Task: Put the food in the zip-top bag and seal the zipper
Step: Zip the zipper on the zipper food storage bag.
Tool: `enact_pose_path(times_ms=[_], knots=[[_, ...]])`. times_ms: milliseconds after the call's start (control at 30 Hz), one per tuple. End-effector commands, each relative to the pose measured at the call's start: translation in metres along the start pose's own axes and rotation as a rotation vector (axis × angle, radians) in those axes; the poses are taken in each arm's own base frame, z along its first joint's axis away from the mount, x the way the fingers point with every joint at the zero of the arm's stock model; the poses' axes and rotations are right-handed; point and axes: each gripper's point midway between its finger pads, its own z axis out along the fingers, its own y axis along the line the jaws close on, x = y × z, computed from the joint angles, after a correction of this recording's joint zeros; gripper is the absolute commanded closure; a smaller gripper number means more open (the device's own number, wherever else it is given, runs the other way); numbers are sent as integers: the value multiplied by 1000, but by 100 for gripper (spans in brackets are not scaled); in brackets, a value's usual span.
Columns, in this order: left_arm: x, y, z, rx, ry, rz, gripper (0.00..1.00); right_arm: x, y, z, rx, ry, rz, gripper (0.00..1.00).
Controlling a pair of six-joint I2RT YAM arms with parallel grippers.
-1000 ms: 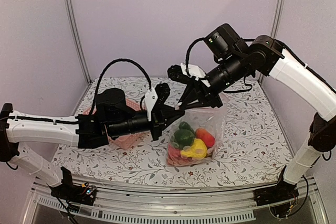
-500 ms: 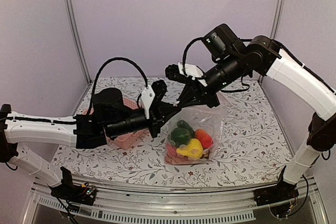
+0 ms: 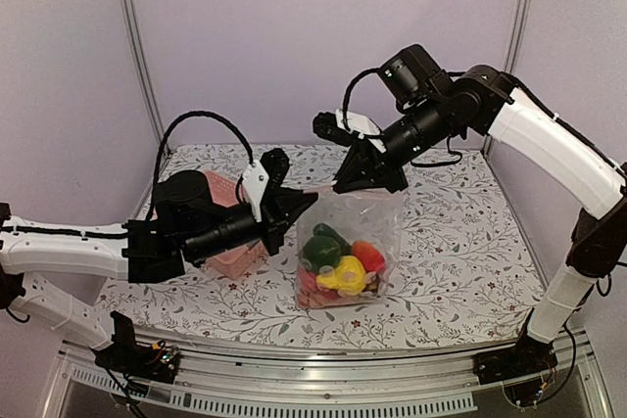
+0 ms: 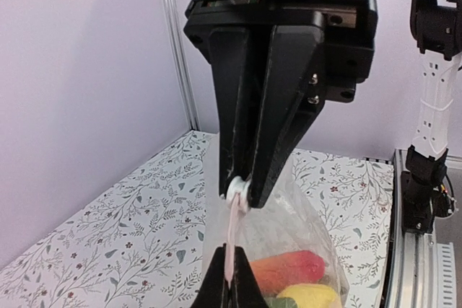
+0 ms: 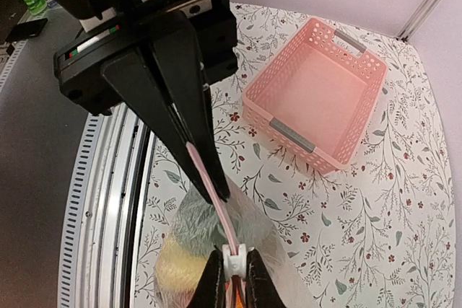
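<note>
The clear zip-top bag (image 3: pixel 364 227) hangs between my two grippers, its bottom down at the table. The food (image 3: pixel 338 263) is inside it: green, yellow, red and orange pieces. My left gripper (image 3: pixel 306 201) is shut on the left end of the pink zipper strip (image 4: pixel 232 239), and its fingertips (image 4: pixel 242 286) pinch the strip. My right gripper (image 3: pixel 355 181) is shut on the white slider (image 5: pixel 232 260) of the zipper (image 5: pixel 211 187). In the left wrist view the slider (image 4: pixel 237 191) sits between the right gripper's tips just above my own. The red-orange piece (image 4: pixel 290 268) shows through the plastic.
The pink latticed basket (image 5: pixel 317 99) stands empty on the flowered table, left of the bag. In the top view the basket (image 3: pixel 233 259) is partly hidden behind the left arm. The metal rail (image 5: pixel 119 178) runs along the table's near edge.
The left gripper has moved left with the bag hanging from both grippers. It has moved away from the right gripper, so the stretch of zipper between the two is a little longer.
</note>
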Motion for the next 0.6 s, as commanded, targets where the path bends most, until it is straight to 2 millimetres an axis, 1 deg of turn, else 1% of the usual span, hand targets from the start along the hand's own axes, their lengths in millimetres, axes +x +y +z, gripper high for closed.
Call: enact_pose_path(times_ms=[0, 100, 233, 400, 567], knots=[[-20, 16, -14, -58, -65, 4, 100, 37, -28, -14, 51, 92, 92, 94], [-20, 23, -19, -80, -62, 7, 100, 52, -33, -18, 56, 120, 115, 94], [-16, 35, -27, -117, -44, 20, 100, 71, -39, -27, 77, 133, 135, 93], [-15, 48, -39, -145, -34, 24, 100, 94, -42, -45, 117, 157, 167, 93], [-12, 57, -42, -162, -19, 26, 100, 111, -42, -60, 157, 190, 180, 92]])
